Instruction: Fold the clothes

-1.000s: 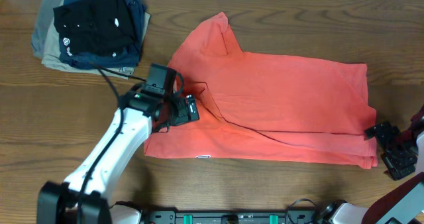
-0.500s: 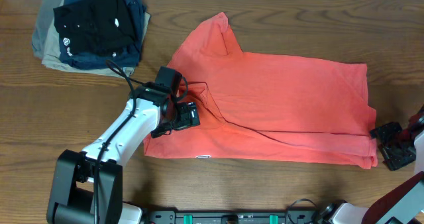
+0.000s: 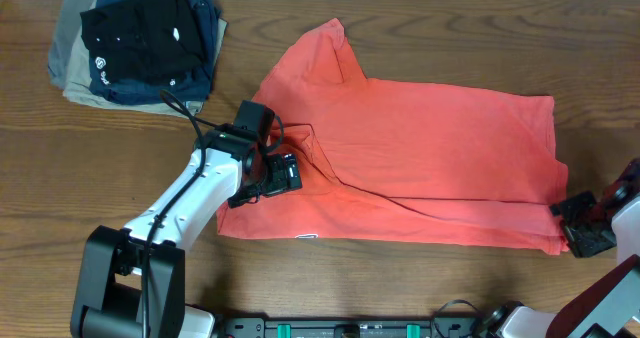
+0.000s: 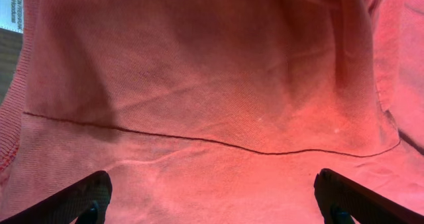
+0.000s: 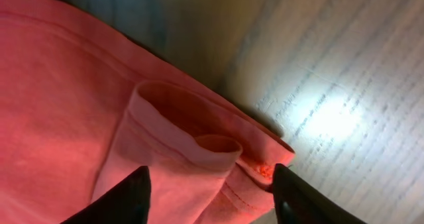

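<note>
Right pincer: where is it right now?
Overhead, the right pincer sits near the image's right edge, at the coral T-shirt's lower-right corner; its wrist view shows its fingers either side of that folded hem.

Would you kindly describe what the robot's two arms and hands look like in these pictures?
The left arm has smooth white links with black joints, and a thin black cable loops by its wrist. The left hand is black and blocky, with two dark fingers. Of the right arm only a white and dark red stretch shows, ending in a similar black right hand.
</note>
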`<state>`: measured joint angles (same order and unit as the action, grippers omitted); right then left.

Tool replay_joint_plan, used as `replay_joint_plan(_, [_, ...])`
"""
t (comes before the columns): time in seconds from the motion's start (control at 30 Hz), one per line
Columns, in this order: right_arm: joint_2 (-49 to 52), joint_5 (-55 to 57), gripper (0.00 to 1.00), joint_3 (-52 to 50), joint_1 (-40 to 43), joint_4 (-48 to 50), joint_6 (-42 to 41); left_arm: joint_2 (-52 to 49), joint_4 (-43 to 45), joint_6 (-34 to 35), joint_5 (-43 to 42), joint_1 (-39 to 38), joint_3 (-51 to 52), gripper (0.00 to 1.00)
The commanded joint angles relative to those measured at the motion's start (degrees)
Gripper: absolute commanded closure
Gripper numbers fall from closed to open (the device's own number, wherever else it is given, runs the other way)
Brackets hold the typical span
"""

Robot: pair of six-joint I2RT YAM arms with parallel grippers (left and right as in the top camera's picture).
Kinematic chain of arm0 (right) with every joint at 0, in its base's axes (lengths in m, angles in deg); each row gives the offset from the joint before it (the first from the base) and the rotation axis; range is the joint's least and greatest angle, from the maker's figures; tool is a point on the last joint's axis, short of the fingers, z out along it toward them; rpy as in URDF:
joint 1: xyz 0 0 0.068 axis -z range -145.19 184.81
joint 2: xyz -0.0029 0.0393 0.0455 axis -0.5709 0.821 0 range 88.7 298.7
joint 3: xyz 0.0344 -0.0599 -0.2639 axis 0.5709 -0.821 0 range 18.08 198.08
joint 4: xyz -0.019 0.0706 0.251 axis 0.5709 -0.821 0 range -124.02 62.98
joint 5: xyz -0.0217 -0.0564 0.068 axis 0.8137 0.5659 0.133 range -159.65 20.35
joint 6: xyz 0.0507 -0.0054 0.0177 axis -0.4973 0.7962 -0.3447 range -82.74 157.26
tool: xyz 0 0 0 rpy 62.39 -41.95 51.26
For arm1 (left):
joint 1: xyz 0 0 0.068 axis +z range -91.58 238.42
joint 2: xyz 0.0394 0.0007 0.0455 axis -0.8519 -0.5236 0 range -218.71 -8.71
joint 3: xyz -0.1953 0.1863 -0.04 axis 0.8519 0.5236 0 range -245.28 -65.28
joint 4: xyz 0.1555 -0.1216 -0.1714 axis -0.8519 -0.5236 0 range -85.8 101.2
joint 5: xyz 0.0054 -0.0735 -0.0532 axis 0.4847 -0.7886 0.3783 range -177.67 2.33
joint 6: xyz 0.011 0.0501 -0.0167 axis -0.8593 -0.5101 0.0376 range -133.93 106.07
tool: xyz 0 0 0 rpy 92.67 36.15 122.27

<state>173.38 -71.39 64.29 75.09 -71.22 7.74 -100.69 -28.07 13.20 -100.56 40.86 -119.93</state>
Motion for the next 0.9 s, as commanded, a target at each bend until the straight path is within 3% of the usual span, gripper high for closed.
replay_joint_plan(0.0, [0.0, -0.4, 0.44, -0.2, 0.2, 0.3, 0.0, -0.3, 0.1, -0.3, 0.9, 0.1, 0.6, 0.02])
replay_joint_plan(0.87, [5.2, -1.5, 0.45, -0.8, -4.3, 5.0, 0.4, -0.3, 0.7, -0.3, 0.9, 0.1, 0.6, 0.02])
